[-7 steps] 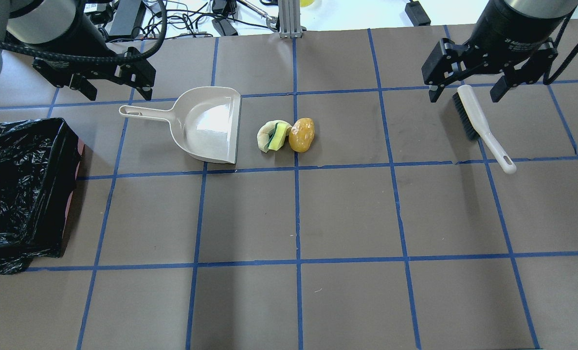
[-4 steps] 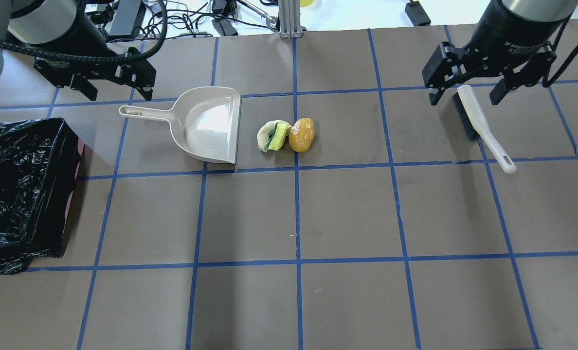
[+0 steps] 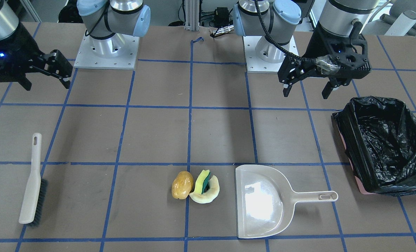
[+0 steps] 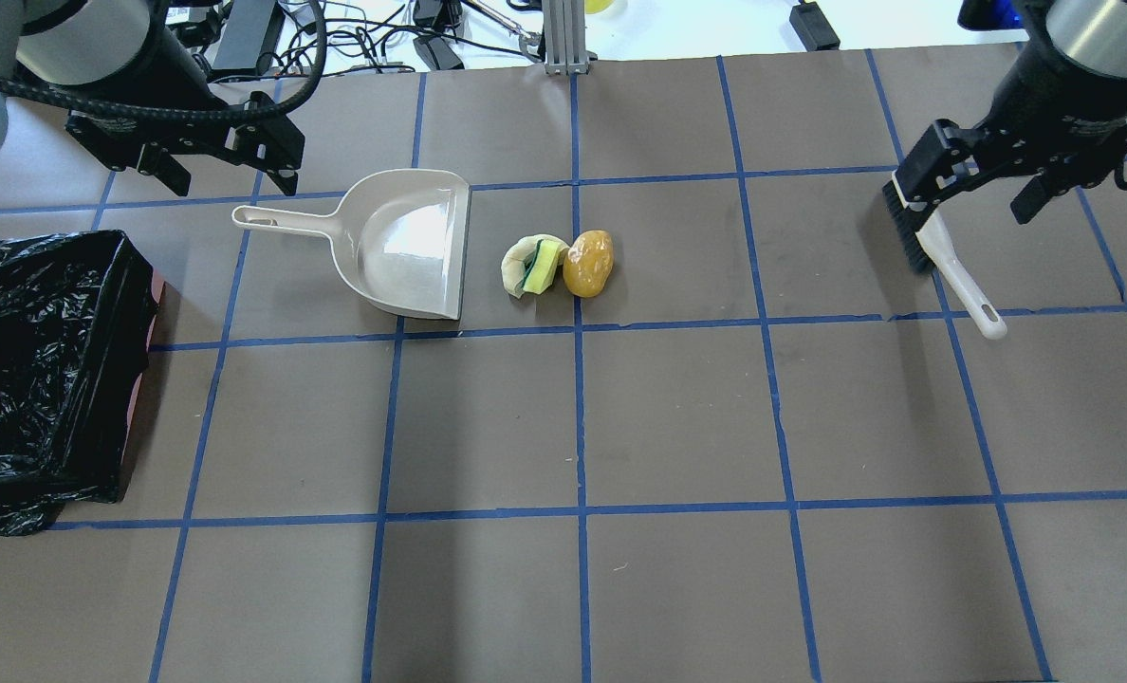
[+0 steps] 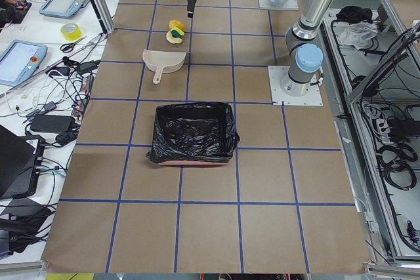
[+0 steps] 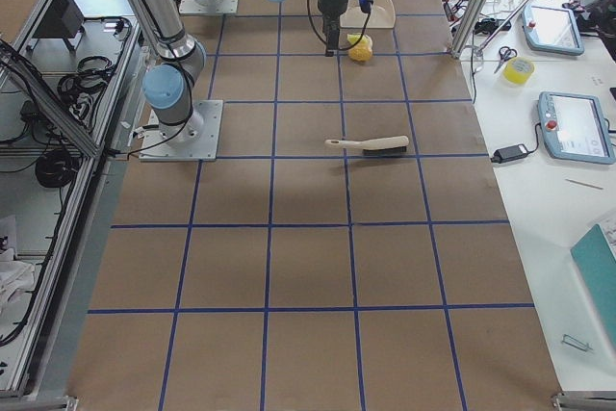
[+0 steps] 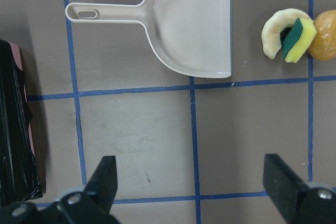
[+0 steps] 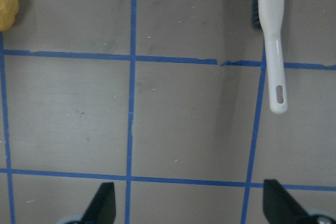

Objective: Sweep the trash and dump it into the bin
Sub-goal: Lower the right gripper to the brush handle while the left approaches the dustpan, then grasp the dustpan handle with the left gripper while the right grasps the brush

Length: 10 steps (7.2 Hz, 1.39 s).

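Observation:
The trash lies together mid-table: a potato-like lump (image 4: 588, 263), a yellow-and-green sponge (image 4: 545, 266) and a pale ring (image 4: 516, 268). It also shows in the front view, with the lump (image 3: 182, 184) nearest the brush. The beige dustpan (image 4: 402, 242) lies just left of the trash, its mouth facing it. The black-lined bin (image 4: 32, 370) stands at the left edge. The beige brush (image 4: 948, 261) lies at the right. My left gripper (image 4: 231, 180) hangs open and empty above bare table, on my side of the dustpan. My right gripper (image 4: 967, 204) hangs open and empty above bare table, off the brush's handle end.
Cables, power bricks and an aluminium post (image 4: 563, 38) sit past the table's far edge. The two arm bases (image 3: 106, 45) stand on the robot's side. Blue tape marks a grid on the brown table (image 4: 677, 417).
My right gripper has moved to the right and slightly toward the near edge, over bare table, off the brush's handle end. The left gripper, trash, dustpan, brush and bin have not moved.

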### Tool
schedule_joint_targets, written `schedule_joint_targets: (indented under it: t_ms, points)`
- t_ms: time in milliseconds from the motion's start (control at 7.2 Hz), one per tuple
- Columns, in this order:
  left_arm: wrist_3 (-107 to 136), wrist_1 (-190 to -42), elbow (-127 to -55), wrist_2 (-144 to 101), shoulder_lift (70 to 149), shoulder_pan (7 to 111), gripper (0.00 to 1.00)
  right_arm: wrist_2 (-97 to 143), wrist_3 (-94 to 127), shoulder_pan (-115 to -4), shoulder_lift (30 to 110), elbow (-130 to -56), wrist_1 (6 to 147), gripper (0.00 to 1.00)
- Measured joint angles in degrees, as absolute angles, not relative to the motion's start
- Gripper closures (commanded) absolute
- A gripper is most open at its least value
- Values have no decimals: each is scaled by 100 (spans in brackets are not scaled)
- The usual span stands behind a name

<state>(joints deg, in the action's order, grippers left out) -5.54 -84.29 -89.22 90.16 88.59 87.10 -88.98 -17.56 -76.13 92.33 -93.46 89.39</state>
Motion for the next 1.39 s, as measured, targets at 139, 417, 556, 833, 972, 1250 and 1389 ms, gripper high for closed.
schedule_joint_targets:
  t_ms: [139, 417, 556, 833, 972, 1250, 1389]
  points:
    - [-558, -8429, -8923, 9017, 8859, 8710, 0, -8914, -2200, -7252, 9219, -9686, 9364, 1]
    - [-571, -8429, -8929, 9008, 8879, 8710, 0, -8974, -2951, -6733, 9081, -10439, 10474, 1]
    - [-586, -8429, -8929, 9005, 8907, 8708, 0, -8986, -3188, -6580, 8914, -10646, 10773, 1]
    - [-682, -8421, -8950, 9015, 9071, 8700, 0, -8985, -3364, -6474, 8638, -10761, 10962, 1]
    - [-709, -8372, -8962, 9019, 9204, 8696, 0, -8981, -3464, -6465, 8509, -10773, 11067, 1]
    - [-901, -8092, -8976, 9023, 9546, 8687, 0, -8984, -3800, -6458, 8159, -10782, 11513, 1]
    - [-1273, -7803, -8994, 9022, 9771, 8678, 0, -8988, -3876, -6454, 8016, -10784, 11699, 1]
